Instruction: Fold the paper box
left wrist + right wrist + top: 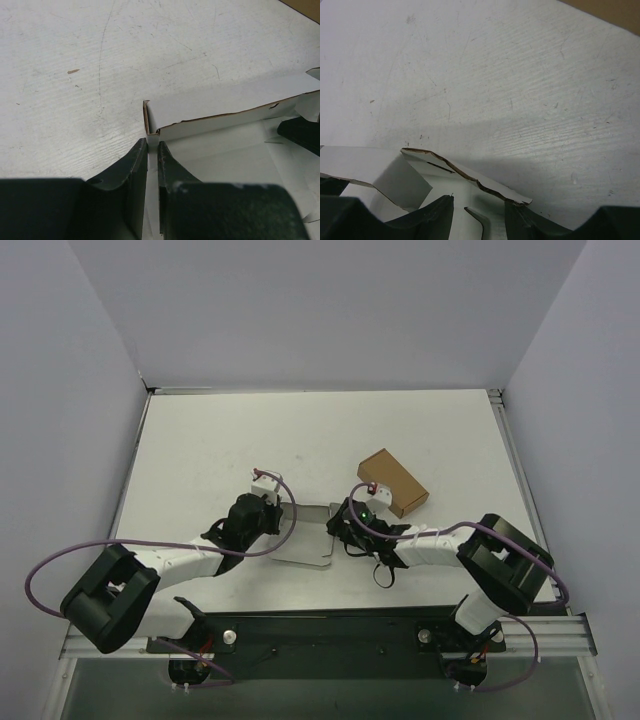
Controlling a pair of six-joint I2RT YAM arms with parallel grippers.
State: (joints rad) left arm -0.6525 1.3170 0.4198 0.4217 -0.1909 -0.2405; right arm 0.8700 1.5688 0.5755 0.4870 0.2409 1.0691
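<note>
The left gripper [152,144] is pinched together on a corner of the paper box [220,107], with only the card between its fingers. Just ahead of it one long wall stands up, and a short end flap is turned at that corner. Across the sheet, the right gripper [479,204] has its fingers apart and straddles a ragged-edged raised wall at its own end; I see no squeeze there. Between the two grippers the floor of the box lies on the table [200,450].

I'd call the fold begun but far from done. One wall and a flap or two are up. From above the rest looks flat, and nothing seems tucked or locked.

Beyond the right gripper, apart from the sheet, sits a closed brown box [392,482].

By my count there are two grippers, one paper box and one brown box.
</note>
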